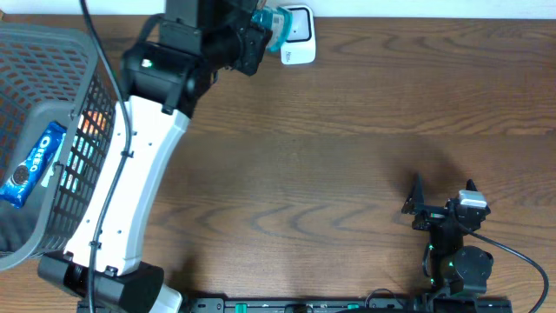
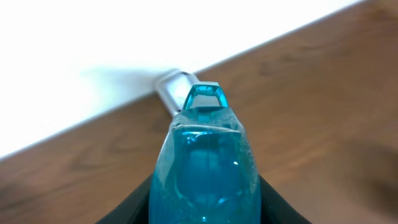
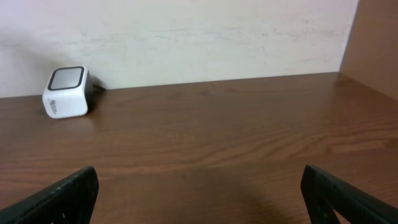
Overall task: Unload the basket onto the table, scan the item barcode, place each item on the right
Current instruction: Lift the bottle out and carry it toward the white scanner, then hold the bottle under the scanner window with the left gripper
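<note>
Scanning step: a blue item (image 2: 205, 162) is held clenched in the left pincer (image 1: 258, 33), top centre, beside the white scanner (image 1: 298, 35). Next, its barcode likely needs presenting. The right pincer (image 1: 441, 202) is released.

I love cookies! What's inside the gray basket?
A blue Oreo pack lies in the basket. Something orange and teal shows through its mesh side; the mesh covers part of it, so I can't tell what it is.
</note>
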{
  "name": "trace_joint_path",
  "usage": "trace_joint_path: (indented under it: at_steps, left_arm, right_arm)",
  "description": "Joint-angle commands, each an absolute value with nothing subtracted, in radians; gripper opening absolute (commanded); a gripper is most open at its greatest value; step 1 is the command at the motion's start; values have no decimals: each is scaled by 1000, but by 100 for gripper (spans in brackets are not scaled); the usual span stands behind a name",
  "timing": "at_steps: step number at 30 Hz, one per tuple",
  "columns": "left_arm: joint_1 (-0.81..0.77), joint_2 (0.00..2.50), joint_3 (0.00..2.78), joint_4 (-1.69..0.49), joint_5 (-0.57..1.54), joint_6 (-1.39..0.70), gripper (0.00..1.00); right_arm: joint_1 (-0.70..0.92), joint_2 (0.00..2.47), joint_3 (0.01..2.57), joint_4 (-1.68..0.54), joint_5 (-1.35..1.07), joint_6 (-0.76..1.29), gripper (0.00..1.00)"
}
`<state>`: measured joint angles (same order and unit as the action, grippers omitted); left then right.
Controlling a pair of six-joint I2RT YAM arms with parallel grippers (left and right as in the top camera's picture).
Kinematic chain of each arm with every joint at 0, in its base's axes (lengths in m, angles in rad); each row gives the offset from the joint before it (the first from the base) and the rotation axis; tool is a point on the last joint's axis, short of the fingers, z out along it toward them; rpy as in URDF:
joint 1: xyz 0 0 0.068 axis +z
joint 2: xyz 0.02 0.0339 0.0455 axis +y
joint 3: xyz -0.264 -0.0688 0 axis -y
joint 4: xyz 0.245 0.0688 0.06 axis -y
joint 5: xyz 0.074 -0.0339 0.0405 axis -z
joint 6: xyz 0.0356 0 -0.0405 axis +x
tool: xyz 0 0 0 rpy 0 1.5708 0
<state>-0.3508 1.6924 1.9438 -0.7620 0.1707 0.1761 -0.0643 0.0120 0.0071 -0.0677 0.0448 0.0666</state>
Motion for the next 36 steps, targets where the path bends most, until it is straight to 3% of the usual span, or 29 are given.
trace_joint_path:
  at_steps: [1,7,10,17,22,36]
  left_arm:
    - [-400,1736,1980,-688,-176,199,24]
    - [-460,1866,1980,-582,-435,235,24]
    - [-483,1908,1980,-606,-464,206,24]
    - [-550,1901,1981,-938,-207,-17,24]
    - [-557,1901,1980,-1071,117,-61,24]
    - [-556,1942,1894,-1102,220,-62,25]
  right_arm:
    - [-72,6,6,-71,54,54,99]
    - [-72,6,6,-71,54,54,99]
    - [-72,6,6,-71,54,54,99]
    - [-72,6,6,-71,54,54,99]
    - [-72,6,6,-71,54,54,99]
    - [-72,6,6,-71,54,54,99]
